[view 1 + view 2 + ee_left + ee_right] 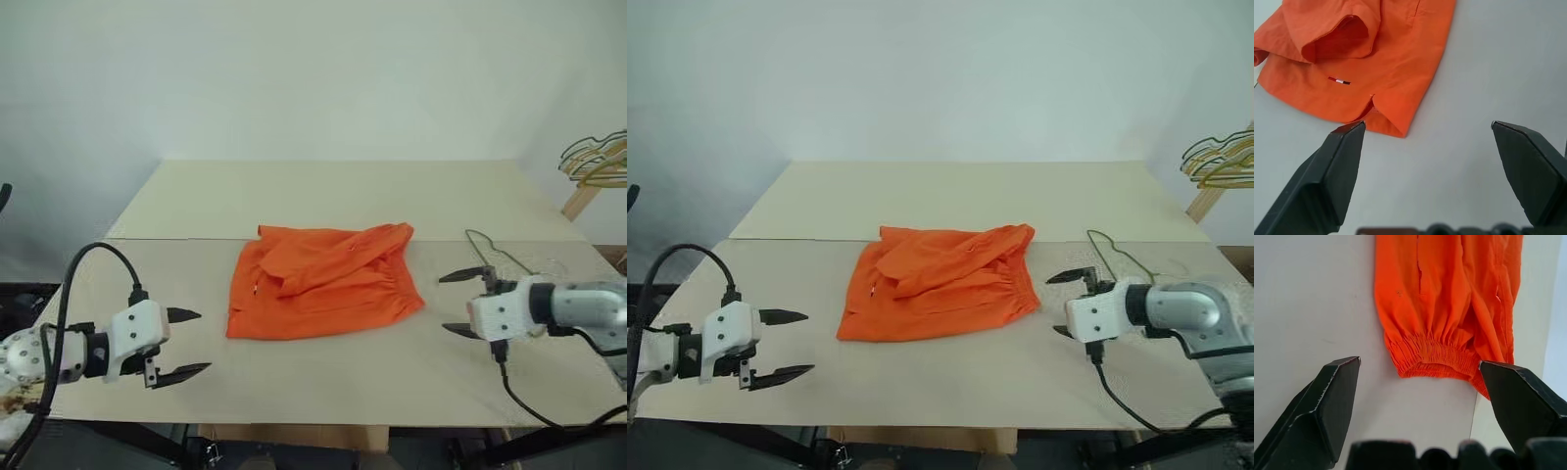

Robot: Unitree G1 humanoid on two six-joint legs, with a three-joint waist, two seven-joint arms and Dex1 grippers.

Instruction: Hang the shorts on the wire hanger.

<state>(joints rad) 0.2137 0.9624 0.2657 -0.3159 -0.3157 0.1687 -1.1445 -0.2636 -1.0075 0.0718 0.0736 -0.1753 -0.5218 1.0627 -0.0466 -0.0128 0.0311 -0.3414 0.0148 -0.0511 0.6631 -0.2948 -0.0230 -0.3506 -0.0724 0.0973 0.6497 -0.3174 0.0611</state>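
The shorts (318, 282) lie crumpled and flat at the middle of the table (323, 191), their long axis running across it from left to right. The gathered elastic waistband (1432, 357) faces the table's right edge, the leg hems the left edge, and one leg is folded back over the rest. The wire hanger (502, 257) lies flat near the right edge, well apart from the shorts, its hook toward the right edge.

The left gripper (186, 344) hovers near the front left corner, pointing toward the shorts, its fingers spread wide on nothing. The right gripper (468, 303) hangs just beside the hanger at the right edge, aimed at the waistband, fingers likewise wide apart and empty.

The table is pale beige with a seam across it, against a plain white wall. A bunch of hangers (598, 160) sits beyond the far right corner.
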